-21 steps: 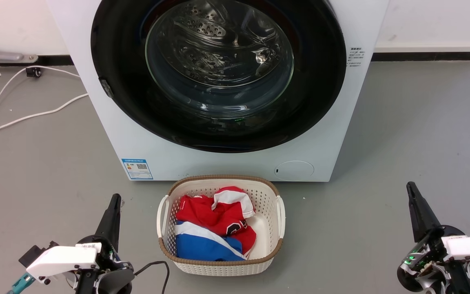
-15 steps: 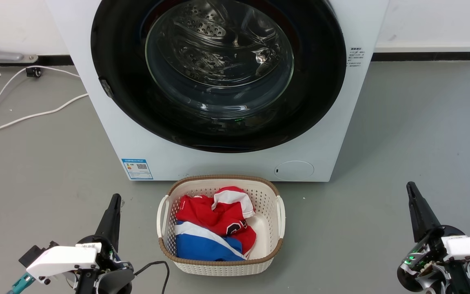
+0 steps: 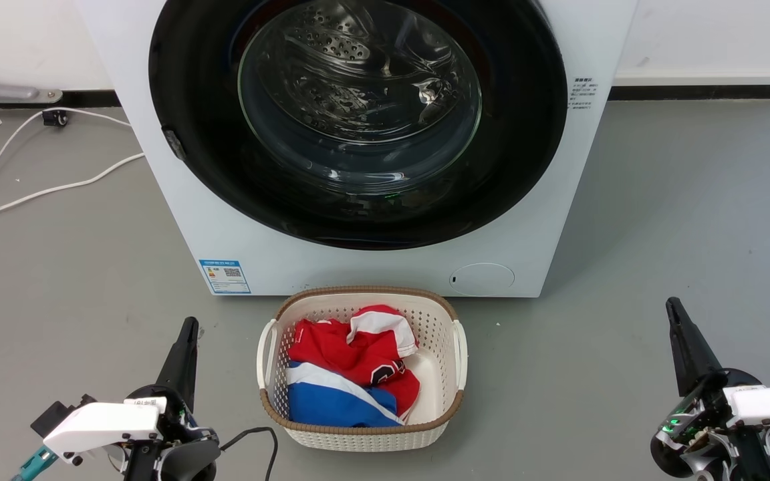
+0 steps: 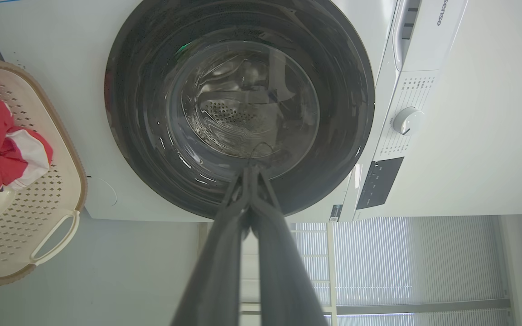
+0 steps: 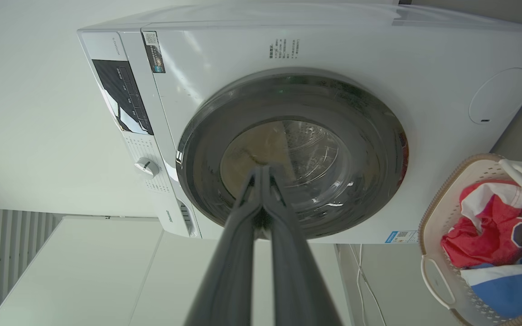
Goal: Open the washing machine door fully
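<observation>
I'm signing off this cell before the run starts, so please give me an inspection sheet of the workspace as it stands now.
Surface: grey floor, lightly scuffed.
Job's things: washing machine door looks shut, flush on the white washing machine.
Clutter: laundry basket holding red, white and blue clothes stands on the floor just before the machine, below the door.
Grippers: left tool and right tool both shut, holding nothing, low and apart from the door.
Cables: white cable loops over the floor on the robot's left of the machine; black cable beside the left arm.
Surroundings: white wall with dark skirting; window blinds.
</observation>
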